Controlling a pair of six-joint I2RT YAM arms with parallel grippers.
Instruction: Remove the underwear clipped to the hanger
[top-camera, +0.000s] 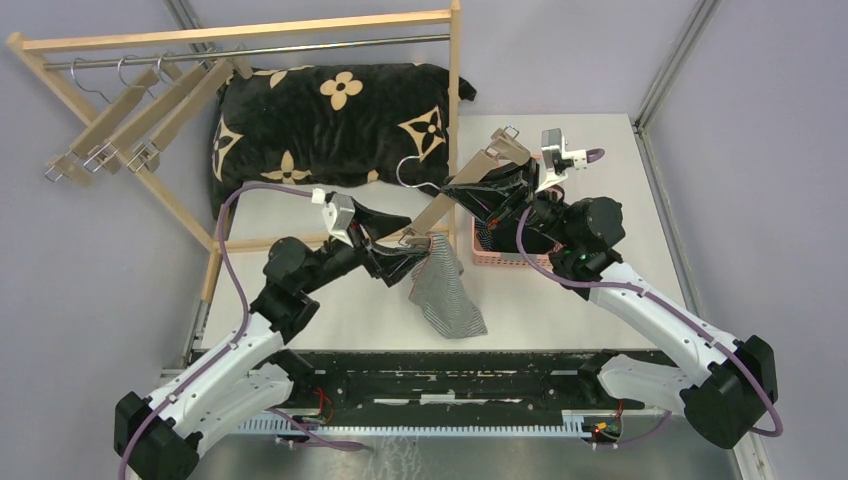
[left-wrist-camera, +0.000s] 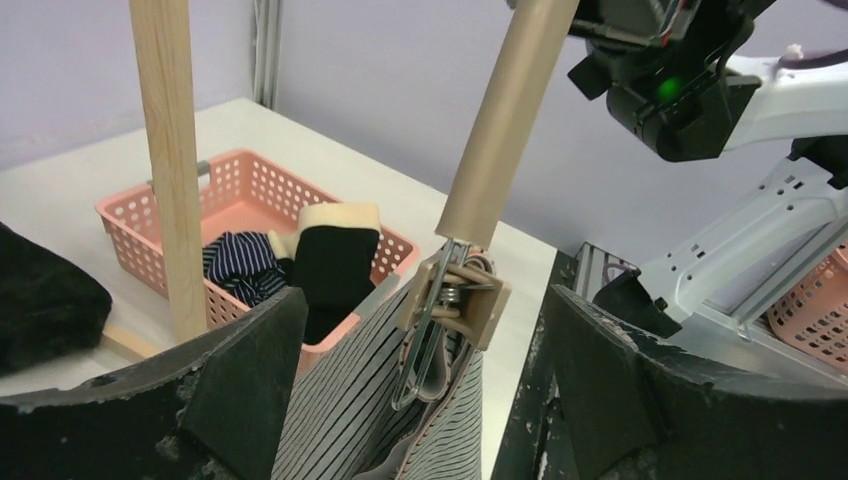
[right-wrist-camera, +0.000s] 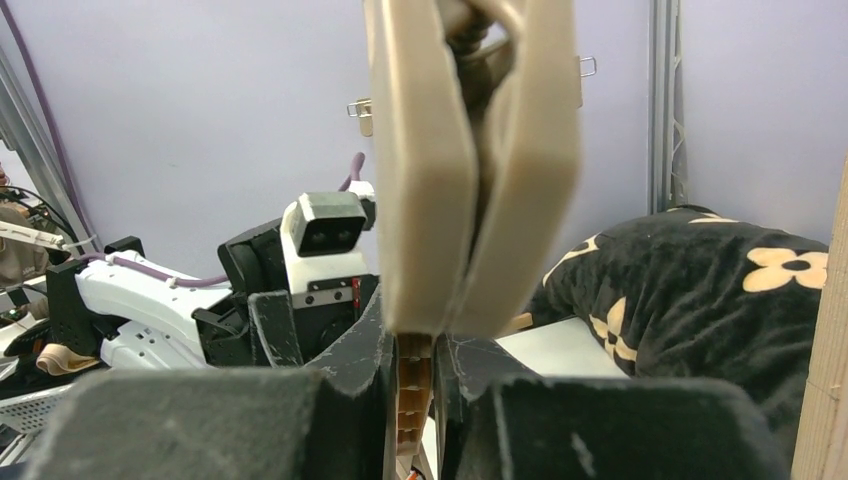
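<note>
The wooden hanger (top-camera: 462, 183) is held tilted above the table. The grey-white pinstriped underwear (top-camera: 447, 295) hangs from its lower clip (top-camera: 416, 240) above the table. My left gripper (top-camera: 403, 250) is open, with its jaws either side of that clip (left-wrist-camera: 455, 305) and the striped cloth (left-wrist-camera: 370, 410). My right gripper (top-camera: 475, 190) is shut on the hanger bar (right-wrist-camera: 412, 385), with the empty upper clip (right-wrist-camera: 475, 170) close in front of its camera. The navy striped underwear (left-wrist-camera: 240, 262) and the black underwear (left-wrist-camera: 335, 265) lie in the pink basket (left-wrist-camera: 140, 215).
The pink basket (top-camera: 500, 257) stands right of the hanger. A big black cushion with cream flowers (top-camera: 330, 120) lies at the back. A wooden rack (top-camera: 455, 110) holds several empty hangers (top-camera: 130, 110) at the back left, and its post (left-wrist-camera: 170, 170) stands near the basket.
</note>
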